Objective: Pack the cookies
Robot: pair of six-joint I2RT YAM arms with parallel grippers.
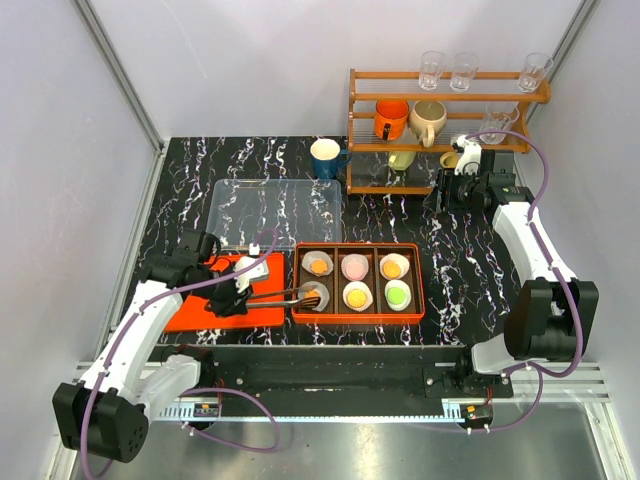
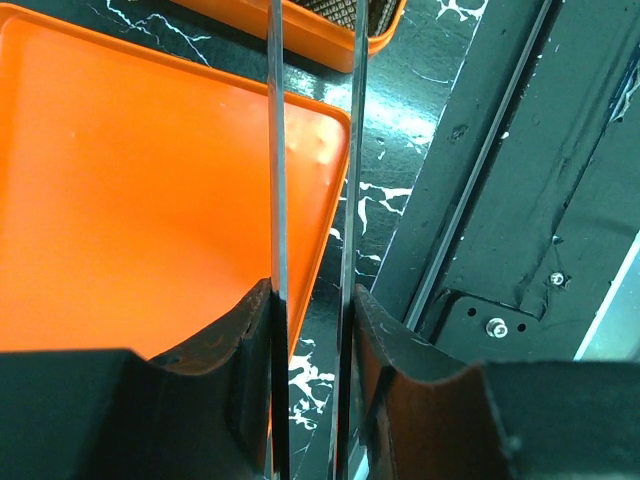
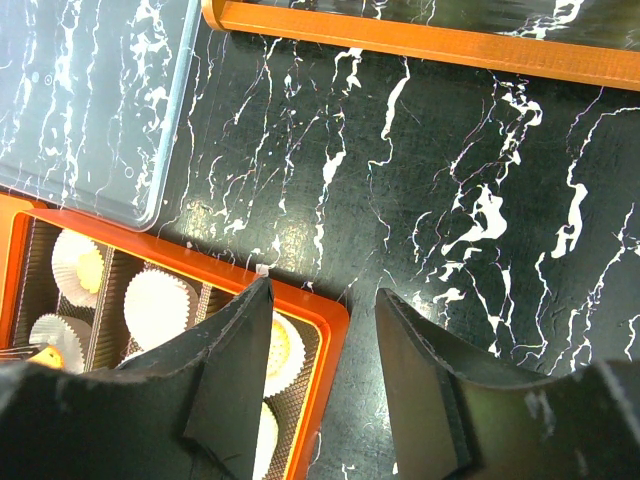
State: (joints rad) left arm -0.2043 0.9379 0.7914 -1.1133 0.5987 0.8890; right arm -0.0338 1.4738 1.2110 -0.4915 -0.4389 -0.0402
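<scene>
Right tool [image 3: 320, 300] above black marbled table [image 3: 450, 150]

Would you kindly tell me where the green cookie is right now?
In the top view, the green cookie sits in a white liner in the near-right compartment of the orange box, beside a yellow cookie on its left.

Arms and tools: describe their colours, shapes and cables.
Both the left arm and the right arm have white link shells between bulky black joints and bases. A lilac cable loops along each. The left tool and the right tool are black, each with two thick, wedge-shaped fingers tapering towards the tips.
</scene>
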